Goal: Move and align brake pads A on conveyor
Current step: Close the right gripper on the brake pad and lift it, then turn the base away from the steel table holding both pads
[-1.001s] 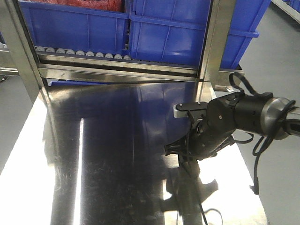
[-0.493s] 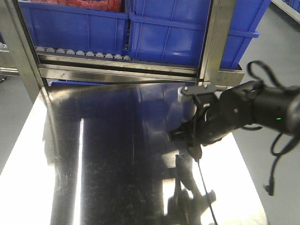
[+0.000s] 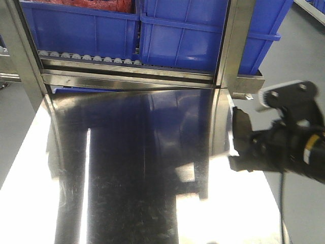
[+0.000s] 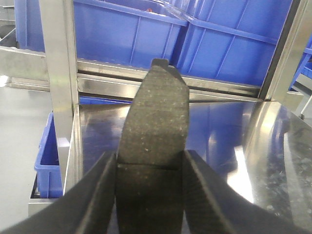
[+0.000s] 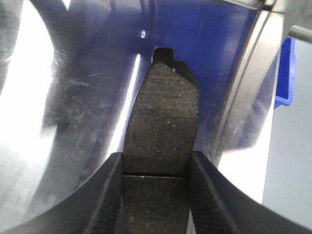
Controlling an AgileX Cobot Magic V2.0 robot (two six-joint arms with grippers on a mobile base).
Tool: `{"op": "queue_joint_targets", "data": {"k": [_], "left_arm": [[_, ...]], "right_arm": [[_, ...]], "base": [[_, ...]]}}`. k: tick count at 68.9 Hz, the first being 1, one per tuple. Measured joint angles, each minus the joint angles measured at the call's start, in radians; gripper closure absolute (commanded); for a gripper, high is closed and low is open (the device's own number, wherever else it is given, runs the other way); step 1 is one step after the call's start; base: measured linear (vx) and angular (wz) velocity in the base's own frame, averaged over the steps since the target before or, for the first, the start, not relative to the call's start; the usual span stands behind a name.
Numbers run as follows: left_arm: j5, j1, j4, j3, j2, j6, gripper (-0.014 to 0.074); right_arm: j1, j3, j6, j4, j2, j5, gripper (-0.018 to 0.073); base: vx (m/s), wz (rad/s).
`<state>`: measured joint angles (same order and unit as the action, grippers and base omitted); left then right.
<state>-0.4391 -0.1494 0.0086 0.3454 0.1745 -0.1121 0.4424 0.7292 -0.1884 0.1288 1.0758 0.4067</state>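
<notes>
Brake pads A [image 4: 153,112] were mid-carry, by my judgement, over the steel table [image 3: 127,178] with no conveyor in view, the left gripper [image 4: 148,161] clamped on one and the right gripper [image 5: 156,163] on another pad [image 5: 163,117], so the next move called for reaching the belt and laying both down squarely in line.

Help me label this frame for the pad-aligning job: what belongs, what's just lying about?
Job: left brake pad, clamped in left gripper; right brake pad, clamped in right gripper. No conveyor in view.
Lying about: steel table, blue bins, roller rack.
</notes>
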Motion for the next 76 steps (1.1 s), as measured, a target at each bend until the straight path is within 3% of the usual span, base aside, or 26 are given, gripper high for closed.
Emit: {"op": "queue_joint_targets", "data": {"k": [37, 76], "left_arm": [[0.0, 0.0, 0.0, 0.0, 0.0, 0.0, 0.0498], [0.0, 0.0, 0.0, 0.0, 0.0, 0.0, 0.0498]], "right_arm": [[0.0, -0.337, 0.0, 0.025, -0.625, 0.009, 0.0503], [0.0, -0.354, 0.0, 0.034, -0.688, 0.011, 0.0503]], "base": [[0.0, 0.0], [0.0, 0.0]]}}
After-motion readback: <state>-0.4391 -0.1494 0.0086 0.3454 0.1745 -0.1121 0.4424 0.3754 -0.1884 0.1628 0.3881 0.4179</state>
